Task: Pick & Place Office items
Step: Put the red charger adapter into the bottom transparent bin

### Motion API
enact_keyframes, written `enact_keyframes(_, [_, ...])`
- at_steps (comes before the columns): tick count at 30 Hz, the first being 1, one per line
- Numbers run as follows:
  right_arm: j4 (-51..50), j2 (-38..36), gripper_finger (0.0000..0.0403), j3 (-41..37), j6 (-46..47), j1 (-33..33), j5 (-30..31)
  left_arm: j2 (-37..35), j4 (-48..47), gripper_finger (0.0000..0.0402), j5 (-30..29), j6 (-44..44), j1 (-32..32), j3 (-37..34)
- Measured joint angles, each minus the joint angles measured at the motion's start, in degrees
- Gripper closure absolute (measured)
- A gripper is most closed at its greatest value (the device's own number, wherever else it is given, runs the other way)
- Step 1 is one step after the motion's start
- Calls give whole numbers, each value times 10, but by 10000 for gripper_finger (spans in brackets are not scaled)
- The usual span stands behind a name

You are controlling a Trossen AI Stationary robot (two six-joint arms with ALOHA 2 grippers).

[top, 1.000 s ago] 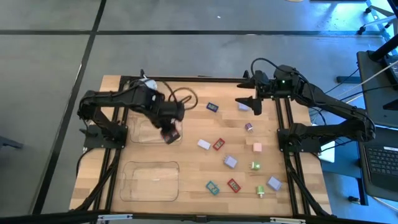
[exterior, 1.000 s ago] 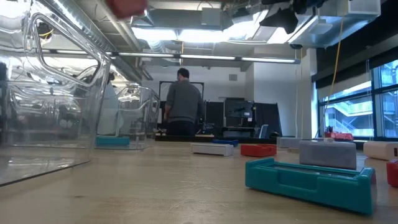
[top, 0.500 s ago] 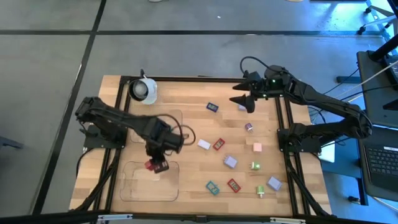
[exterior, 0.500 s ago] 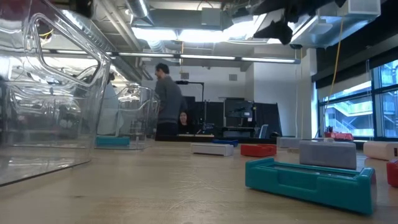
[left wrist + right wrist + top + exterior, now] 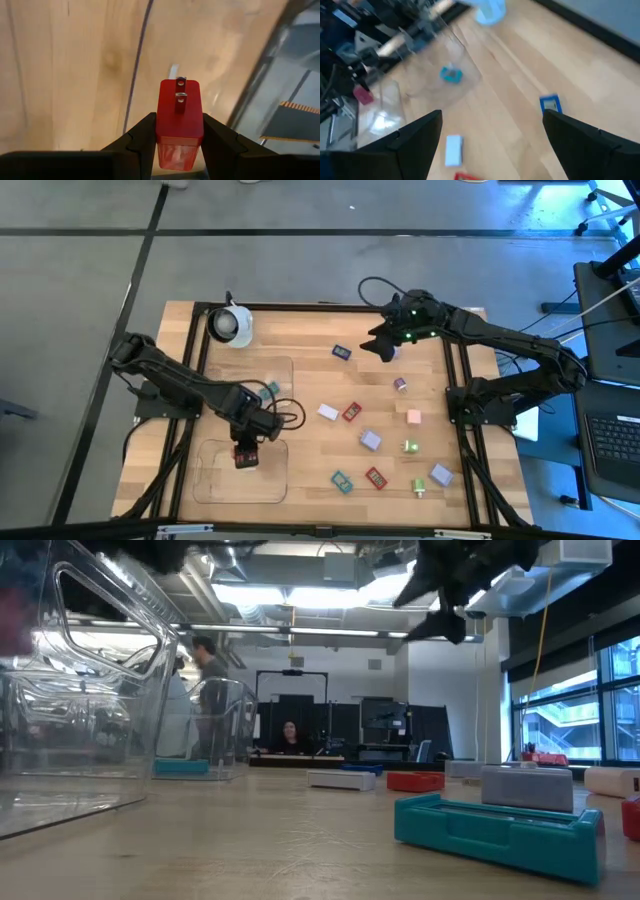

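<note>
The left gripper [image 5: 246, 454] sits in the lower left of the high view, over the nearer clear tray [image 5: 212, 480], clenched on a red block with two metal prongs [image 5: 179, 120]; in the left wrist view the two dark fingers [image 5: 142, 137] press against the block's sides, with wood and the tray's curved edge beyond; the same red piece [image 5: 245, 458] shows at the gripper tip from above. The right gripper [image 5: 383, 345] hovers in the upper middle of the high view, its fingers spread wide and holding nothing; in the right wrist view a small blue piece [image 5: 550, 104] lies on the table between its fingers. A teal piece [image 5: 272, 388] rests in the farther clear tray [image 5: 228, 395], left of centre; the other office items [image 5: 372, 440] lie scattered across the right half of the wooden table [image 5: 310, 380]; a white cup-like object [image 5: 231, 324] stands at the upper left corner. In the low view a teal block [image 5: 497, 833] fills the lower right; a person [image 5: 207, 690] stands in the room behind.
</note>
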Motion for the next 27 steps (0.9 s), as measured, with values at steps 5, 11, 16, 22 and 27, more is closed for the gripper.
enact_keyframes(5, [-67,12,57,0,-13,0,42,14,51,277,-5,-45,-20,-46])
enact_keyframes(11, [-142,12,69,0,-71,0,126,35,112,277,-14,-178,-37,-73])
enact_keyframes(16, [-167,12,76,0,-112,0,161,49,115,277,-21,-265,-51,-73])
enact_keyframes(22, [-169,12,76,0,-153,0,163,66,121,275,-25,-339,-59,-73])
enact_keyframes(27, [-169,12,76,0,-186,0,163,68,139,258,-30,-393,-63,-73])
